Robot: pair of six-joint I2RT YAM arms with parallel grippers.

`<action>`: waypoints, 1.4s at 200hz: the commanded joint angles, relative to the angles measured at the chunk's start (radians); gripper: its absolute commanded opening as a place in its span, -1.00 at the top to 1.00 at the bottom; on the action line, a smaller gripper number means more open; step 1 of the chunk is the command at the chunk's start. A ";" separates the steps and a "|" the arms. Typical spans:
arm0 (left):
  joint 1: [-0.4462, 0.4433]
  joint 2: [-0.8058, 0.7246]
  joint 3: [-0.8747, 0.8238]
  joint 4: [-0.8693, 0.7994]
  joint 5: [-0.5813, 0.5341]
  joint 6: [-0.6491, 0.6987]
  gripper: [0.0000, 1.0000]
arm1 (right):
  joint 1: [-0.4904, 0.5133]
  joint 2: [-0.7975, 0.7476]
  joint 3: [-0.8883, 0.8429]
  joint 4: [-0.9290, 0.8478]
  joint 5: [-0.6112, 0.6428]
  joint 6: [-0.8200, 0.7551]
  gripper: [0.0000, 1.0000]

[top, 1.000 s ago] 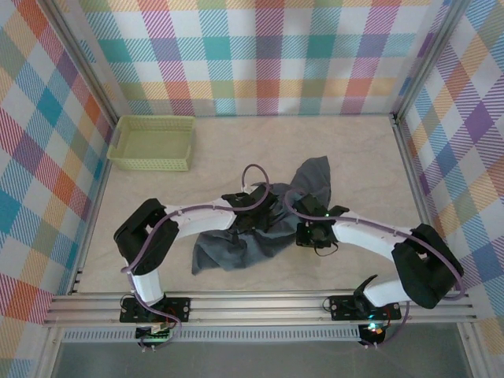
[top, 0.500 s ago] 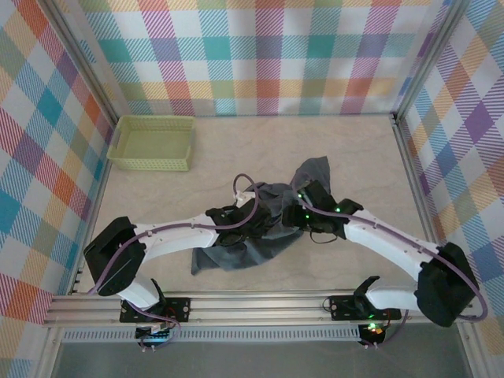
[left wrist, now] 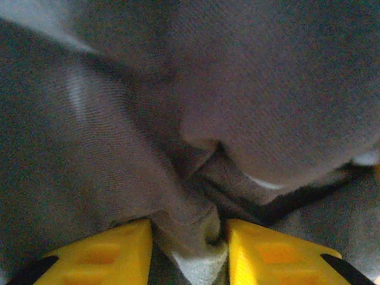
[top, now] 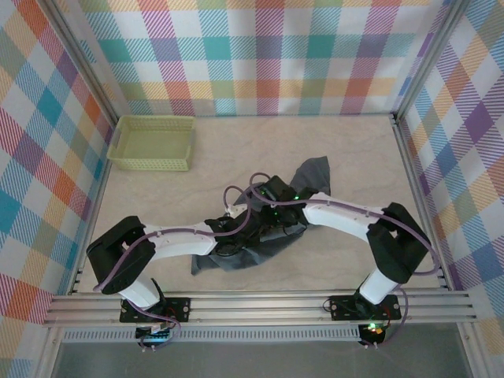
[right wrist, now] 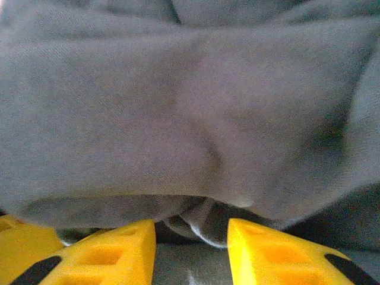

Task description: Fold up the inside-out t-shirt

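Note:
The inside-out t-shirt (top: 315,172) lies crumpled in the middle of the table, slate blue-grey and wrinkled, largely covered by both arms. My left gripper (top: 239,238) presses down on its near left part. In the left wrist view a bunched fold with a pale hem (left wrist: 199,261) fills the gap between the yellow fingers (left wrist: 113,252) of the left gripper (left wrist: 189,228). My right gripper (top: 277,213) sits on the shirt's middle. In the right wrist view the right gripper (right wrist: 192,228) stands open, a small fold (right wrist: 205,228) hanging between the fingers with space on both sides.
A pale yellow-green mesh basket (top: 151,143) stands at the back left, apart from the shirt. Bare table (top: 362,150) stretches to the right and behind the cloth. Metal rails (top: 260,305) run along the near edge, and checked walls close in three sides.
The right arm has swung left, bringing its gripper over the shirt's middle close to the left gripper. The left gripper has shifted slightly nearer. The shirt's right part lies as before.

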 commanded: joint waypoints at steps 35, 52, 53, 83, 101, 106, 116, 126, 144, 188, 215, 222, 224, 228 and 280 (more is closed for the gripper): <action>0.010 0.001 -0.012 0.035 0.001 -0.026 0.24 | 0.016 0.107 0.065 -0.070 0.152 0.003 0.23; 0.012 0.003 -0.012 0.032 -0.003 -0.031 0.24 | 0.016 0.112 0.071 -0.071 0.189 -0.005 0.38; 0.012 0.004 -0.012 0.032 -0.003 -0.031 0.24 | 0.016 0.112 0.072 -0.071 0.191 -0.006 0.39; 0.015 0.005 -0.010 0.008 -0.017 -0.035 0.24 | 0.016 0.065 0.070 -0.085 0.213 -0.028 0.92; 0.022 0.000 -0.003 -0.013 -0.024 -0.029 0.24 | 0.016 -0.018 0.044 -0.076 0.179 -0.051 1.00; 0.025 -0.001 -0.003 -0.020 -0.027 -0.027 0.24 | 0.017 -0.049 0.036 -0.072 0.164 -0.059 1.00; 0.034 -0.007 -0.004 -0.026 -0.031 -0.022 0.24 | 0.016 -0.101 0.023 -0.074 0.146 -0.074 1.00; 0.046 -0.018 -0.007 -0.032 -0.035 -0.018 0.24 | 0.016 -0.151 0.013 -0.090 0.142 -0.078 1.00; 0.071 -0.047 -0.013 -0.051 -0.049 -0.006 0.24 | 0.016 -0.233 -0.006 -0.118 0.137 -0.087 1.00; 0.116 -0.117 -0.002 -0.092 -0.052 0.073 0.25 | 0.008 -0.426 -0.080 -0.068 0.013 -0.111 1.00; 0.088 -0.186 0.024 -0.134 -0.066 0.157 0.28 | 0.006 -0.494 -0.077 -0.055 -0.040 -0.103 1.00; 0.067 -0.207 0.033 -0.141 -0.082 0.185 0.28 | 0.006 -0.501 -0.067 -0.056 -0.047 -0.102 1.00; 0.060 -0.212 0.034 -0.142 -0.088 0.192 0.28 | 0.005 -0.504 -0.064 -0.057 -0.048 -0.102 1.00; 0.045 -0.226 0.040 -0.147 -0.102 0.205 0.28 | 0.006 -0.507 -0.059 -0.058 -0.051 -0.103 1.00; -0.116 -0.332 0.105 -0.155 -0.196 0.349 0.28 | 0.006 -0.505 -0.007 -0.068 -0.071 -0.116 1.00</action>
